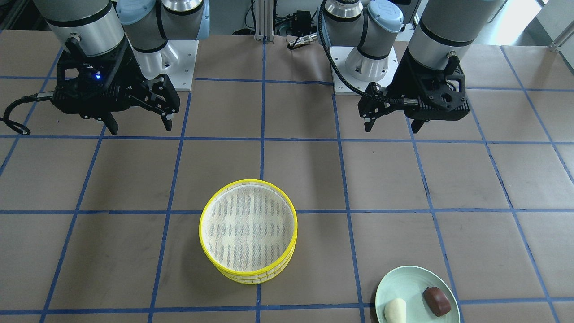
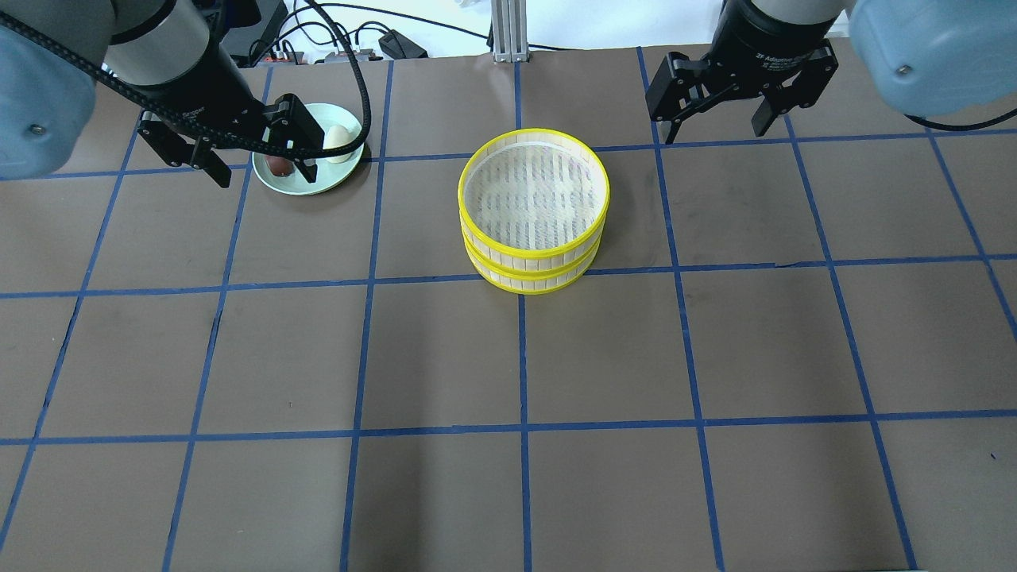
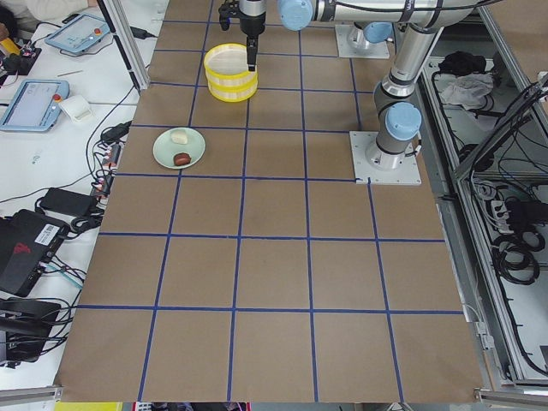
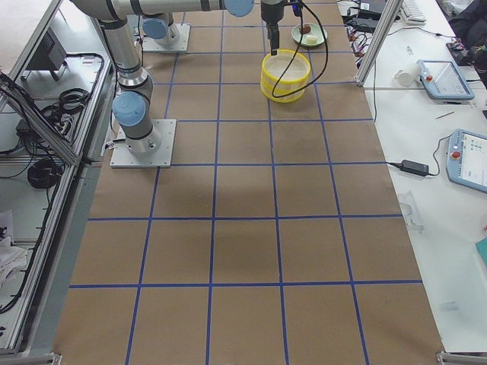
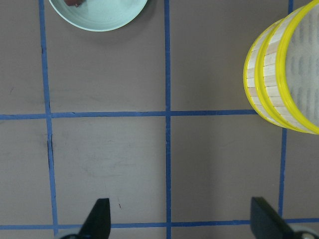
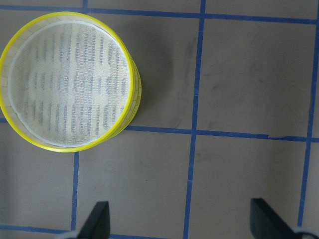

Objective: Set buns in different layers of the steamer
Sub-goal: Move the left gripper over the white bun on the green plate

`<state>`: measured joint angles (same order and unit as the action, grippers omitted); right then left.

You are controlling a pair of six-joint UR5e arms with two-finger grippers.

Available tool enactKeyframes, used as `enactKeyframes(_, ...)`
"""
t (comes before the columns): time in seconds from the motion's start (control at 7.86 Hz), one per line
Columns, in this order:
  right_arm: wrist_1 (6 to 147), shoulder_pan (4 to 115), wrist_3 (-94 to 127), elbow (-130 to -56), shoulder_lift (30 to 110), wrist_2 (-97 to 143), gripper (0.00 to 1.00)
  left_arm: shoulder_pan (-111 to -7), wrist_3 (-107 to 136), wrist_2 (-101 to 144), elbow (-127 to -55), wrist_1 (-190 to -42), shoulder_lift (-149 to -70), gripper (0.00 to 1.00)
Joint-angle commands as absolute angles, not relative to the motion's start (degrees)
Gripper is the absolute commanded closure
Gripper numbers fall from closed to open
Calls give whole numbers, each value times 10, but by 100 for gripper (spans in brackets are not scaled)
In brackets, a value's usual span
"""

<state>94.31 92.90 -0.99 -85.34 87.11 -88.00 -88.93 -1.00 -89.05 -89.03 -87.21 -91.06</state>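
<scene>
Two steamer trays are stacked mid-table, the top tray on the bottom tray, both with yellow rims; the top mesh floor is bare. The stack also shows in the front view and both wrist views. The cream bun and the brown bun lie on a pale green plate. My left gripper is open and empty, hanging above the table near the plate. My right gripper is open and empty, beside the stack.
The table is brown paper with a blue tape grid. Both arm bases stand at the robot's edge. Operator desks with tablets and cables lie beyond the table's far side.
</scene>
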Motion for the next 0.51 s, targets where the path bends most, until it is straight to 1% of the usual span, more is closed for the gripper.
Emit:
enactKeyframes(0.0,943,929,-10,-853,871,-881,0,-885,-20,-896,-890,-870,-911,0)
enactKeyframes(0.38,943,929,-10,-853,872,-880,0,-865,-20,-904,-890,-870,-909,0)
